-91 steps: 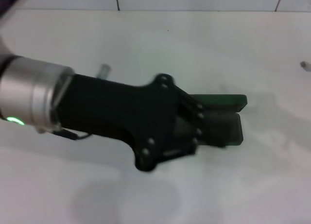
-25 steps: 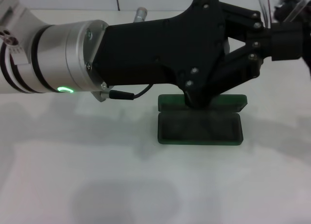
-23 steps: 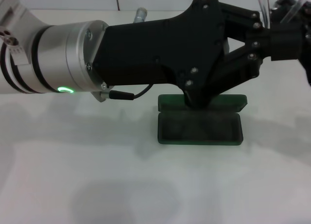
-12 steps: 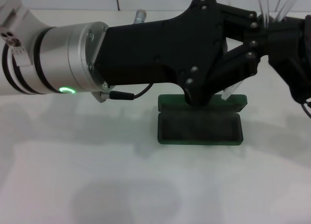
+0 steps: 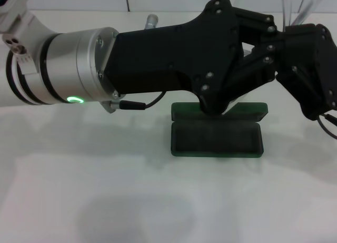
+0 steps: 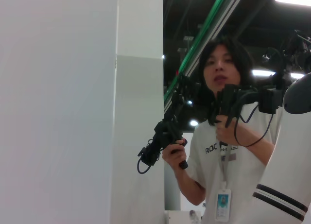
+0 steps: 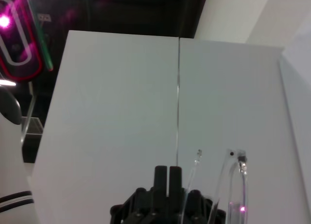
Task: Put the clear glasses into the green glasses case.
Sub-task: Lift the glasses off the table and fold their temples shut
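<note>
So we've got the clear glasses [image 7: 232, 185] pinched between our left gripper [image 5: 276, 42] and right gripper [image 5: 295, 48] (handover, looks like), raised above the open green glasses case [image 5: 216, 138]. They're light, slick and bendy, so grip the frame, gently.

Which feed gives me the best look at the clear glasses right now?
The right wrist view: the clear glasses stand out against the white wall, their thin arms rising beside the right gripper. The head view shows only parts of them, at its top edge and below the gripper. The left wrist view shows none of them.
</note>
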Robot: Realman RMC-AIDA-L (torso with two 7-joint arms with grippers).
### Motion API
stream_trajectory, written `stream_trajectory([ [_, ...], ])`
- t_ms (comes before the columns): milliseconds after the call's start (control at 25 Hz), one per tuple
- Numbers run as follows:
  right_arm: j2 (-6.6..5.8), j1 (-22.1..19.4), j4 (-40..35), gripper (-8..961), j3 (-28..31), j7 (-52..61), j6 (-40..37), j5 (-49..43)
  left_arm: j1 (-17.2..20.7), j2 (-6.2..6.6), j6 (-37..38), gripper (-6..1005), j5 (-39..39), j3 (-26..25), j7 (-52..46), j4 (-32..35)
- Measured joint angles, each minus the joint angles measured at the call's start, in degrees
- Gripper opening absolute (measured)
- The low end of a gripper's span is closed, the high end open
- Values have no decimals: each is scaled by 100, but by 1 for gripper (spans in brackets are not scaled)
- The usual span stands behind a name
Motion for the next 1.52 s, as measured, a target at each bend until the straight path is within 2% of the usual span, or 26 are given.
stream_trajectory([
  [440,-28,-162,-4,51,108,-89,-26,187,40,6,1,56,-6,-62,17,-1],
  [1520,-24,-36,-26,53,97,-94,208,150,-13,11,-235,58,4,-220,165,-288],
])
